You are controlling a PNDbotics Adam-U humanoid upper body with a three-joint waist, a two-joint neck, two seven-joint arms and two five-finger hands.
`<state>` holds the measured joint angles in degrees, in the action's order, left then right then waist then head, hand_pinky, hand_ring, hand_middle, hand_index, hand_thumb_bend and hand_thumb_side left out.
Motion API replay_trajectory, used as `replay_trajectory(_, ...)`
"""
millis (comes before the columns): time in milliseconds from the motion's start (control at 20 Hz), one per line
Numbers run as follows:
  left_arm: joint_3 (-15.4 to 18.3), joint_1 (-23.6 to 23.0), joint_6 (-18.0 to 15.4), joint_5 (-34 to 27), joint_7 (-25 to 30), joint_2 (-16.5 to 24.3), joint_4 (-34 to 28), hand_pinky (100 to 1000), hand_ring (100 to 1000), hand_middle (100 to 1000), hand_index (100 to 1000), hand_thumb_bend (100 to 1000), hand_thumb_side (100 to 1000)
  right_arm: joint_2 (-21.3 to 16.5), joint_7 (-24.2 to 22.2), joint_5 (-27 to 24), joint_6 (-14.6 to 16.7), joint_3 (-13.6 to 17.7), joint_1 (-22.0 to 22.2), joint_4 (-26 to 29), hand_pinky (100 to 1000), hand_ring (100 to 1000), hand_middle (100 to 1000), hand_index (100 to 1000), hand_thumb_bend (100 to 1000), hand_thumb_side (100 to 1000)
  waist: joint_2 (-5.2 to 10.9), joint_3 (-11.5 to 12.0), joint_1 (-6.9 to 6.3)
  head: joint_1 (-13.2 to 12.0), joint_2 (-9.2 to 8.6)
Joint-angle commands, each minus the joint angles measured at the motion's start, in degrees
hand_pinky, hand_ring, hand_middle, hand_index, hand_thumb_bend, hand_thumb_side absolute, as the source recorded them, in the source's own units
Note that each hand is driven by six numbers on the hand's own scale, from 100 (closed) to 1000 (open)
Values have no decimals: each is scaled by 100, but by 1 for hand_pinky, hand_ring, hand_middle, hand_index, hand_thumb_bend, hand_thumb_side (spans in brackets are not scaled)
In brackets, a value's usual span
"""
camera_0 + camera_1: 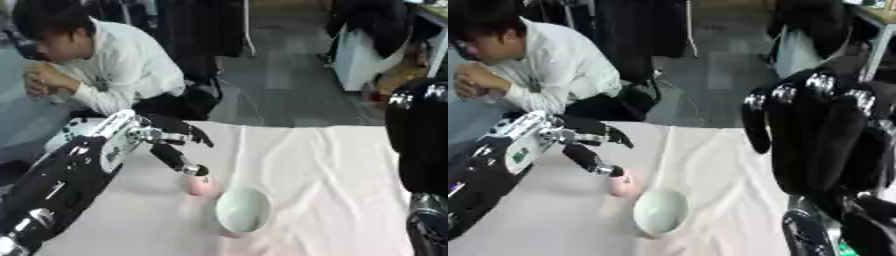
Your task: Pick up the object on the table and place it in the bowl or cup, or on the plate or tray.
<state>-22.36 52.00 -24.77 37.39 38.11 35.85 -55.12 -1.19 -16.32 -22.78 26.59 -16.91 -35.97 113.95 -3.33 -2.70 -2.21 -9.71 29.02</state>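
Left hand (171, 142) reaches for a pink object (199, 186) beside a pale bowl (242, 210) on a pink cloth (324, 165).

The object lies on the cloth, just short of the bowl's rim at its ten o'clock. The left hand's fingers are spread, one fingertip above the object; nothing is gripped. The right hand (820, 135) hangs idle at three o'clock, fingers curled. Judged from this, lifting and placing both remain.

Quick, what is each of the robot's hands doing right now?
Left hand: open, fingers spread, one fingertip above the small pink object beside the bowl; holding nothing.
Right hand: raised near the camera, fingers curled closed, empty.
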Motion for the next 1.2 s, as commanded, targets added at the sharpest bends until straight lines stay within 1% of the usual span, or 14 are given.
replay_trajectory(50, 51, 87, -250, -98, 474, 36, 80, 857, 905, 943, 1000, 1000, 864, 44, -9, -12, -8, 13, -91, 65, 100, 100, 100, 252, 680, 667, 56, -6, -4, -47, -87)
replay_trajectory(100, 60, 87, -214, -140, 524, 20, 119, 854, 903, 943, 1000, 1000, 862, 45, -9, -11, -9, 13, -92, 65, 100, 100, 100, 252, 680, 667, 56, -8, -4, -50, -87)
replay_trajectory(150, 70, 81, -168, -191, 580, 2, 164, 825, 890, 940, 1000, 1000, 848, 47, -10, -11, -9, 13, -93, 65, 100, 100, 100, 252, 680, 670, 54, -10, -4, -54, -86)
replay_trajectory(250, 86, 81, -74, -316, 698, -24, 238, 812, 883, 940, 1000, 1000, 832, 48, -10, -10, -9, 12, -93, 65, 100, 100, 100, 252, 682, 672, 53, -11, -4, -57, -84)
replay_trajectory(300, 88, 83, -33, -374, 750, -30, 259, 813, 883, 940, 1000, 1000, 841, 48, -10, -11, -9, 12, -93, 65, 100, 100, 100, 252, 681, 671, 53, -11, -4, -58, -83)
replay_trajectory(600, 107, 55, 125, -421, 940, -89, 342, 799, 886, 946, 1000, 1000, 744, 56, -9, -15, -8, 9, -104, 65, 100, 100, 100, 252, 679, 675, 44, -26, 0, -81, -105)
replay_trajectory(650, 124, 49, 140, -395, 950, -105, 367, 797, 886, 947, 1000, 1000, 708, 59, -11, -16, -9, 6, -108, 65, 100, 100, 100, 252, 678, 674, 39, -34, 1, -100, -118)
replay_trajectory(850, 251, 34, 147, -276, 927, -180, 538, 787, 879, 957, 1000, 990, 683, 88, -20, -16, -12, 2, -124, 65, 100, 100, 100, 255, 680, 672, 14, -72, 5, -165, -168)
replay_trajectory(900, 292, 34, 142, -256, 906, -196, 594, 789, 880, 958, 1000, 1000, 687, 97, -22, -16, -13, 1, -128, 65, 100, 100, 100, 254, 681, 671, 8, -83, 5, -178, -179)
replay_trajectory(1050, 420, 51, 123, -197, 797, -279, 774, 769, 865, 952, 1000, 984, 647, 117, -35, -19, -14, -6, -136, 65, 100, 100, 100, 254, 684, 667, -9, -111, 6, -217, -191)
replay_trajectory(1100, 466, 61, 131, -148, 755, -326, 849, 769, 865, 952, 1000, 986, 650, 124, -43, -17, -13, -8, -139, 65, 100, 100, 100, 254, 684, 667, -14, -119, 9, -234, -191)
replay_trajectory(1150, 510, 68, 137, -93, 721, -370, 921, 768, 863, 953, 1000, 956, 600, 132, -50, -15, -12, -7, -141, 65, 100, 100, 100, 254, 688, 661, -17, -125, 12, -248, -190)
replay_trajectory(1200, 558, 75, 148, -40, 691, -415, 997, 768, 863, 952, 1000, 950, 590, 142, -56, -12, -10, -6, -143, 65, 100, 100, 100, 254, 689, 660, -21, -133, 15, -263, -188)
